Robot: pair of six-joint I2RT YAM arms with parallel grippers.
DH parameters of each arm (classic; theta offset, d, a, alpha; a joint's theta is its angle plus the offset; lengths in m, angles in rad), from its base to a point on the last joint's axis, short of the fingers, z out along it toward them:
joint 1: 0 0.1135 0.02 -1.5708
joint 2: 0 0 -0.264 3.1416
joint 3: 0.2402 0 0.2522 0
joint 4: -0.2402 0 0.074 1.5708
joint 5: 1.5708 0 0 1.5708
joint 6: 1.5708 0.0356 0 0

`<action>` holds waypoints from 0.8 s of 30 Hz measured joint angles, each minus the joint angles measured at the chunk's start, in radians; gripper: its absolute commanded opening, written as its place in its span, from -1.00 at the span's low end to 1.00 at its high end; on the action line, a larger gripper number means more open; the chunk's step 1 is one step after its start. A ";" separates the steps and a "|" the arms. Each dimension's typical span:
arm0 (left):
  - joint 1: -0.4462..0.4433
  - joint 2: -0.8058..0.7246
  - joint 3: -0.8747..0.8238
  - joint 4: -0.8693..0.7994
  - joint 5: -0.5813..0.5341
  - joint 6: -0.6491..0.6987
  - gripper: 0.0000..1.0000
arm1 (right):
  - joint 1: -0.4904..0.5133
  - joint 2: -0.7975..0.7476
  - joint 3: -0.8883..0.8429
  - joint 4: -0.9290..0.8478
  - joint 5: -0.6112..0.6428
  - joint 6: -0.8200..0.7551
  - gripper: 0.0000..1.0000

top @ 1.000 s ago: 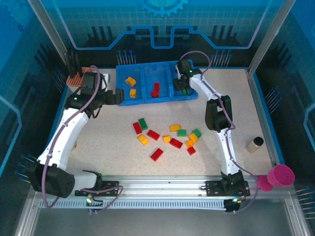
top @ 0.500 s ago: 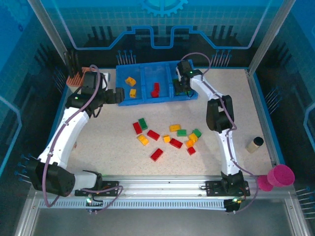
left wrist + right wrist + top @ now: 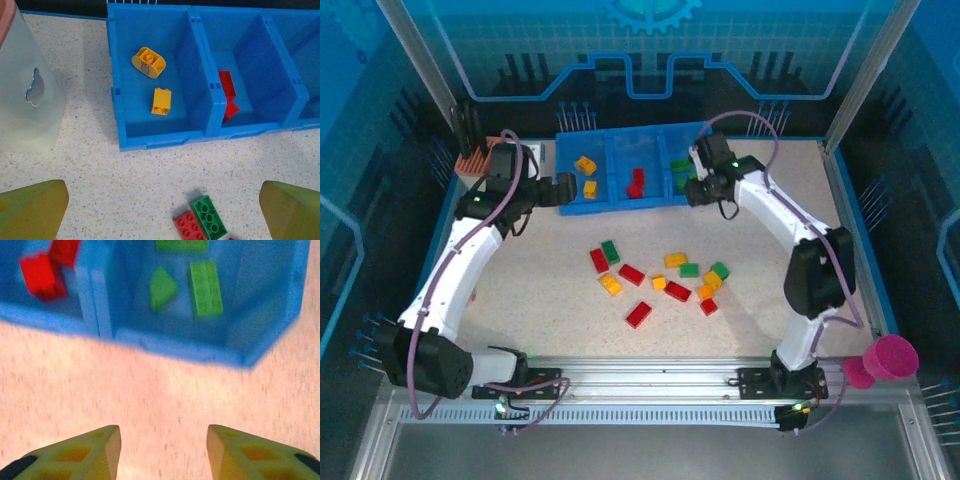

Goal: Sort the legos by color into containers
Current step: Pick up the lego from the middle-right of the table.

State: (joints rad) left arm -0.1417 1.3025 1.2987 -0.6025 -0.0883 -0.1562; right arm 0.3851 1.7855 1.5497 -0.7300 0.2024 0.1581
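The blue tray [image 3: 620, 204] at the back has three compartments: two yellow bricks [image 3: 585, 165] [image 3: 161, 101] in the left, red bricks [image 3: 636, 181] [image 3: 227, 90] in the middle, green bricks [image 3: 679, 167] [image 3: 205, 287] in the right. Several red, green and yellow-orange legos [image 3: 665, 277] lie loose mid-table; one green brick [image 3: 209, 219] and one red brick [image 3: 190, 228] show in the left wrist view. My left gripper [image 3: 558, 192] [image 3: 162, 215] is open and empty, just left of the tray. My right gripper [image 3: 692, 192] [image 3: 164, 452] is open and empty over bare table in front of the green compartment.
A salmon-orange holder [image 3: 477, 160] with dark tools sits at the back left. A pale translucent object [image 3: 25, 90] stands left of the tray. A magenta cup [image 3: 892, 357] and a small tan cylinder [image 3: 838, 294] are at the right edge.
My right gripper has drawn back out of the green compartment toward the near side, and green bricks now show there. The left gripper has barely shifted.
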 measured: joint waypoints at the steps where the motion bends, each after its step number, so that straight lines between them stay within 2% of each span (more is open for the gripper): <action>1: 0.000 0.000 0.000 0.000 0.000 0.000 0.99 | 0.000 -0.032 -0.054 -0.009 0.000 0.014 0.17; 6: 0.000 0.000 0.000 0.002 0.007 0.000 0.99 | 0.000 -0.110 -0.278 -0.053 -0.005 0.102 0.43; 9: 0.000 0.000 0.000 0.002 0.008 0.000 0.99 | 0.000 -0.111 -0.350 -0.067 -0.013 0.154 0.49; 15: 0.000 0.000 0.000 0.002 0.012 -0.002 0.98 | 0.000 -0.115 -0.446 -0.055 -0.025 0.216 0.49; 18: 0.000 -0.001 0.000 0.000 0.016 -0.003 0.98 | 0.000 -0.115 -0.472 -0.037 -0.028 0.233 0.38; 24: 0.000 -0.013 0.000 -0.003 0.019 -0.003 0.99 | -0.006 -0.094 -0.484 -0.010 -0.028 0.246 0.34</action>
State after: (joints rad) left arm -0.1421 1.2900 1.2984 -0.6060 -0.0696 -0.1596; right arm 0.3786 1.6917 1.0653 -0.7399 0.1745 0.4042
